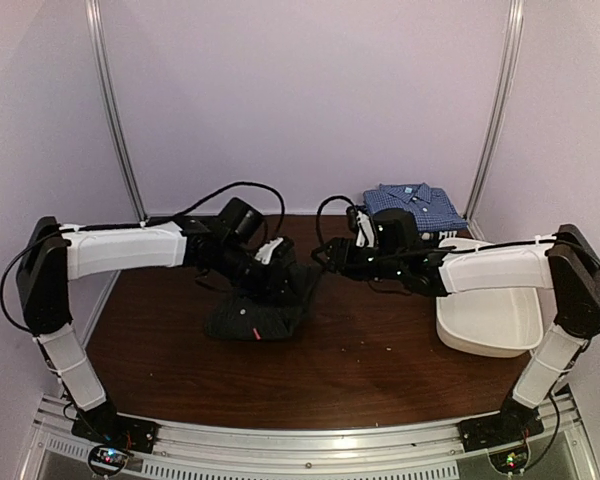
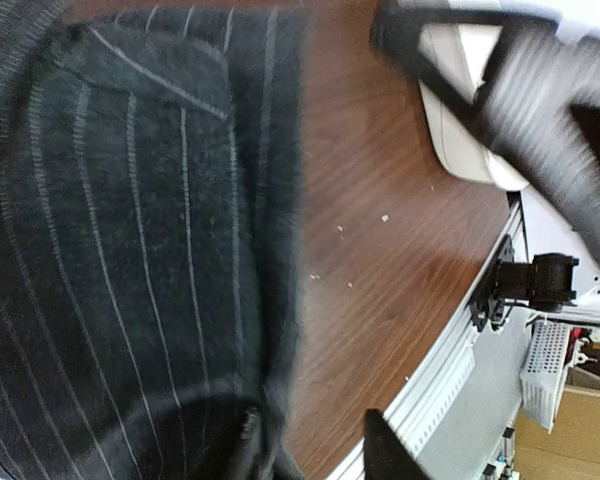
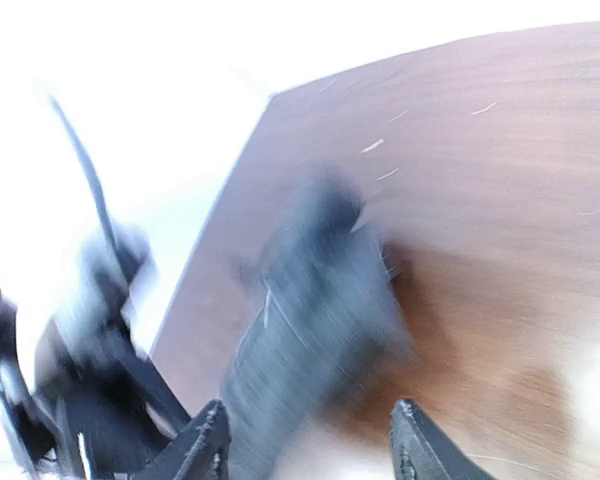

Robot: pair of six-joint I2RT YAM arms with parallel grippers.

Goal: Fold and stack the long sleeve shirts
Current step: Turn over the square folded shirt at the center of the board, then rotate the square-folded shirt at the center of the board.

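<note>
Overhead and wrist views of a two-arm shirt-folding bench. The charcoal pinstriped shirt (image 1: 258,315) lay as a compact folded bundle near the middle of the desk (image 1: 380,370), well apart from the other garments. The blue checked shirt (image 1: 412,205) sat folded, collar up, at the back right corner. A navy shirt (image 1: 446,236) with white lettering appeared to lie under its near edge, though it was too small to confirm. This corner was judged to be the stacking place, which kept finished work out of the folding area.

The left pincer (image 2: 315,440) hung low over the bundle's right-hand edge. Its fingers (image 2: 385,450) stood apart, with the cloth's border lying beside the left one and nothing clamped. That position suited either pressing a crease or taking a fresh hold on the edge.

The right pincer (image 3: 310,430) was raised above the desk just right of the bundle and pointed towards it. Its jaws were also spread and empty. Its wrist view was heavily blurred, so finer detail could not be read.

The white tub (image 1: 500,335) rested at the right of the desk, beneath the right forearm, and played no part. By judgement, the bundle awaited transfer onto the stack.
</note>
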